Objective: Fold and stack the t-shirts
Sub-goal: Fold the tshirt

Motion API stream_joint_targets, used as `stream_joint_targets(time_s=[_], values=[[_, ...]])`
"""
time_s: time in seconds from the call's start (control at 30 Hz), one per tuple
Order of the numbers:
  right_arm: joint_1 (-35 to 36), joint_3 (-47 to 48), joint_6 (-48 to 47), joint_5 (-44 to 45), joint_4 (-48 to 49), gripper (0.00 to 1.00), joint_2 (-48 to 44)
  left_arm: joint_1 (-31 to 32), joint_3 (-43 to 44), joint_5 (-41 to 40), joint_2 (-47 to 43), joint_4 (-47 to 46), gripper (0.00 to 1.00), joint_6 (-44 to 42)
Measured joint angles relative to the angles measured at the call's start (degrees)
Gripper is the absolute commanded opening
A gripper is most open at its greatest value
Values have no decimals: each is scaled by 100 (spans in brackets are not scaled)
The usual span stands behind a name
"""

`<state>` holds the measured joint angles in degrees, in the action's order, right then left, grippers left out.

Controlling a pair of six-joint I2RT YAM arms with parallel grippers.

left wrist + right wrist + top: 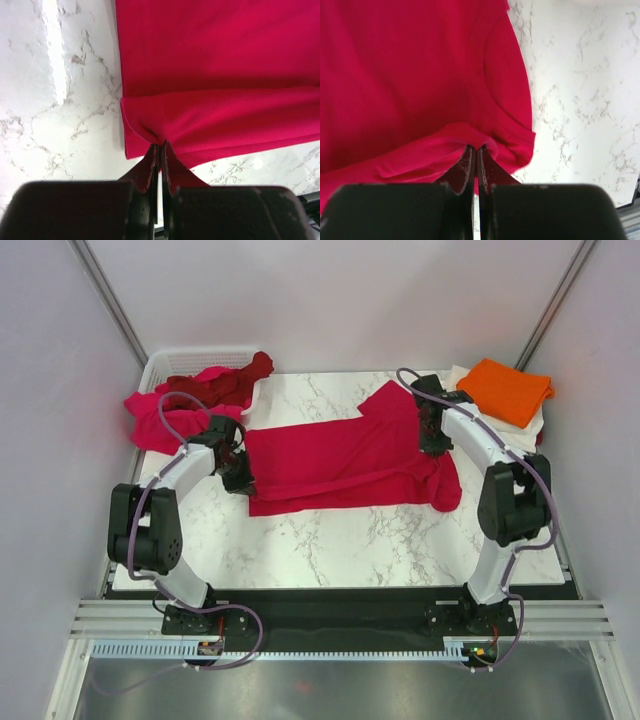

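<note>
A crimson red t-shirt (345, 462) lies spread across the middle of the marble table, its near long edge folded up over itself. My left gripper (238, 476) is shut on its left edge; the left wrist view shows the cloth (215, 75) pinched at the fingertips (160, 146). My right gripper (436, 443) is shut on the shirt's right side near the sleeve; the right wrist view shows the cloth (420, 85) bunched at the fingertips (475, 148). A folded orange shirt (505, 390) lies on a cream-white one (530, 422) at the back right. Magenta-pink (150, 415) and dark maroon (222, 382) shirts lie at the back left.
A white plastic basket (170, 362) stands at the back left corner, with the pink and maroon shirts draped over it. Grey walls close in the table on the left, right and back. Bare marble (330, 545) lies between the red shirt and the arm bases.
</note>
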<state>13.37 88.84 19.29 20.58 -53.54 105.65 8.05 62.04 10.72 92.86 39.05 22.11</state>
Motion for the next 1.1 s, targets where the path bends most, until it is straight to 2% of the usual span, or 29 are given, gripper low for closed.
stream_joint_targets(time_s=[0.03,0.1,0.13,0.17,0.2,0.23,0.33,0.4,0.5,0.7,0.77,0.93,1.1], values=[[-11,83,0,4,15,6,122,-11,81,-13,118,-2,2,-15],[-50,354,26,22,20,45,496,-48,291,-44,426,-15,5,-37],[-85,498,50,52,2,62,684,-66,398,-61,584,-17,21,-42],[-122,656,55,131,-13,87,863,-81,485,-63,697,-13,32,-52],[-166,831,74,225,-42,97,1049,-107,597,-61,850,-17,44,-92],[-216,1036,70,354,-103,98,1241,-138,706,-48,997,-17,64,-116],[-378,1375,90,750,-162,98,1530,-197,852,-13,1119,-13,86,-157],[-479,1287,131,905,-138,98,1449,-208,859,-48,1001,-2,87,-144],[-614,697,201,896,39,98,850,-208,682,-186,518,-24,88,-131],[-645,-1416,479,-304,885,98,-1661,-181,-925,-118,-1403,-525,82,372],[-627,-1812,553,-737,1117,98,-2094,-142,-1467,-107,-1705,-699,80,562],[-601,-2365,599,-1521,1445,98,-2229,92,-2214,-114,-1624,-1045,77,994],[-599,-2455,568,-1696,1464,98,-2232,291,-2413,-197,-1482,-1541,76,1322]])
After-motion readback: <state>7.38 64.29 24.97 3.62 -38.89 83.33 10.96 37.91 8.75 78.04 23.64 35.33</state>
